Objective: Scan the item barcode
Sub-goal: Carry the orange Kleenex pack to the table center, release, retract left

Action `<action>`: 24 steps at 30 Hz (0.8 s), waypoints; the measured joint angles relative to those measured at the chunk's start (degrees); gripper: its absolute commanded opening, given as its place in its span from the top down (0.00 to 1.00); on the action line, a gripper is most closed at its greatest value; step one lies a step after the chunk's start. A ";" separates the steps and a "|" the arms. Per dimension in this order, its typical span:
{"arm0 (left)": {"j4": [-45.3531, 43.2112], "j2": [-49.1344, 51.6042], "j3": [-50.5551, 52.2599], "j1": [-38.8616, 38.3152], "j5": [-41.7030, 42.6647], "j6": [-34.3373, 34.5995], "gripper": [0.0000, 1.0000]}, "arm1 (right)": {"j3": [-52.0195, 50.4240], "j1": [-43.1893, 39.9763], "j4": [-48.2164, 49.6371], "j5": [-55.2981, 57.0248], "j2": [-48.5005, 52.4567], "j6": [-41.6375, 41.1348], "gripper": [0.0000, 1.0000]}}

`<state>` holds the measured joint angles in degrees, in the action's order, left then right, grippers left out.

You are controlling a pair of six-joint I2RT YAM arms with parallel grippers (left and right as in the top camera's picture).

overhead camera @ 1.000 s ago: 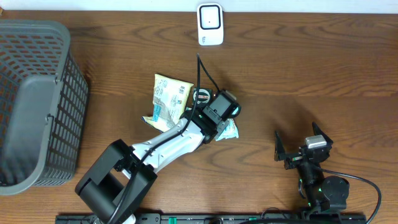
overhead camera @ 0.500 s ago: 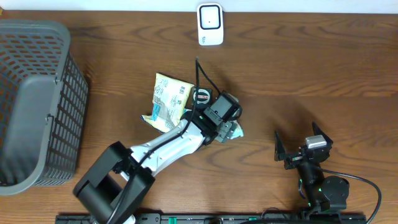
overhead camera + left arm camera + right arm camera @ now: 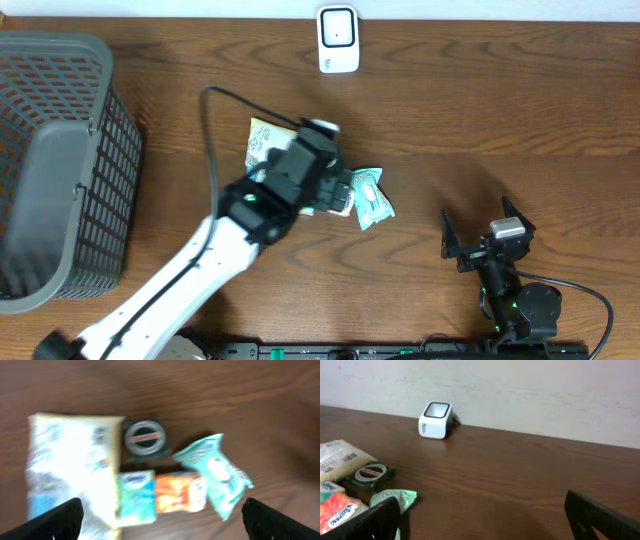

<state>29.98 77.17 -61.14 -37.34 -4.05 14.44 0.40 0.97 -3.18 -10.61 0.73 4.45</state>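
Wooden table (image 3: 500, 120) is seen from overhead, with a grey mesh basket (image 3: 110, 180) at its left edge, nothing visible inside. Left arm (image 3: 200, 270) is stretched diagonally over the item cluster at mid-table. Largest item is a cream packet (image 3: 70, 470), lying flat on the cluster's left side. Left gripper (image 3: 161, 519) is held above the cluster with jaws spread wide and nothing between them. Right gripper (image 3: 482, 240) is parked near the front edge, also spread wide and empty, well apart from the items. Scanner (image 3: 338, 38) is set at the far edge, window up, well apart from the cluster. Teal pouch (image 3: 217, 475) is taken as the likeliest scan item, though that is only a judgement. It lies tilted on the cluster's right edge, touching an orange packet (image 3: 180, 492), with bare table on its right. Beside the orange packet sit a small blue-green packet (image 3: 136, 497) and, behind them, a dark green tin (image 3: 146, 440). No barcode can be made out, since the wrist view is blurred. The pouch is judged light, soft and slick film, easily crumpled. A pinch across the narrow body or at a crimped end seal is advised, from the free right side.
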 measured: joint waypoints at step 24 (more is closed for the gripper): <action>11.58 -4.52 0.00 38.23 7.19 0.57 0.02 | -0.02 0.00 4.42 -0.09 0.00 0.79 0.01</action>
<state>41.56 72.64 -61.14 0.89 3.14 15.00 0.38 0.97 1.23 -10.70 0.73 5.23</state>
